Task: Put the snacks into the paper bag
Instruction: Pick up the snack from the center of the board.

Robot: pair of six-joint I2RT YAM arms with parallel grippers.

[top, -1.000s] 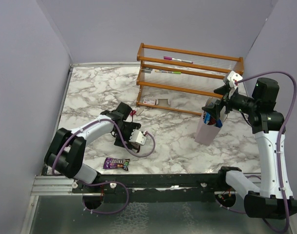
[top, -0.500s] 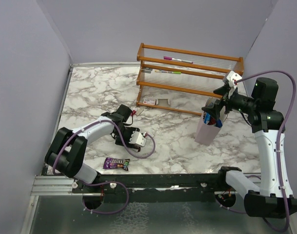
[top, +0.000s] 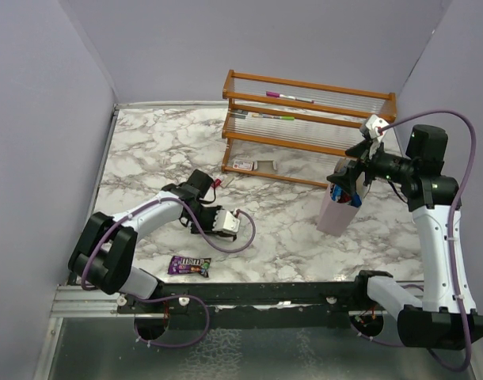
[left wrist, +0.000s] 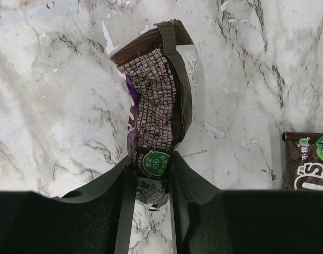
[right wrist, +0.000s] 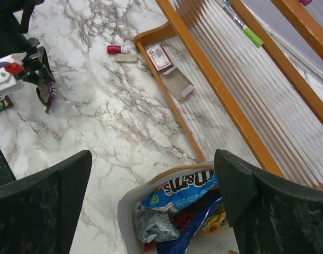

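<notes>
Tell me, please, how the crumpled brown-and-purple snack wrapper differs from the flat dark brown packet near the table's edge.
The brown-and-purple snack wrapper is crumpled and pinched in the left gripper; the dark brown packet lies flat, untouched. The wrapper shows dense small print, the packet a green cartoon figure. Both are dark brown wrapped snacks.

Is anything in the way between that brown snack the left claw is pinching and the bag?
Nothing lies on the table between them, but the open right gripper hangs directly over the paper bag's mouth.
</notes>
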